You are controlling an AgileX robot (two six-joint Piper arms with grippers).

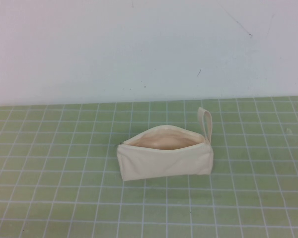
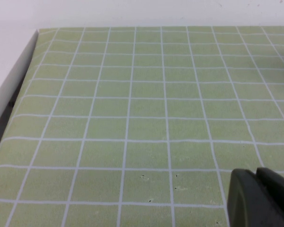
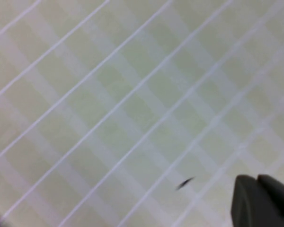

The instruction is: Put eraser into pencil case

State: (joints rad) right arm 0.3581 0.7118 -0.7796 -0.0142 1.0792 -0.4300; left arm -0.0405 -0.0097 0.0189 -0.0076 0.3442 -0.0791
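Left claw shows only as a dark tip low over bare table; it is clenched. Right claw likewise hangs above bare grid. Mid-table, the case stands unzipped, peach lining showing, loop toward the far edge; no eraser is seen.

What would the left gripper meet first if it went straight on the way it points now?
Probably only the green grid mat: nothing else shows ahead of the left gripper. The right gripper likewise faces bare mat.
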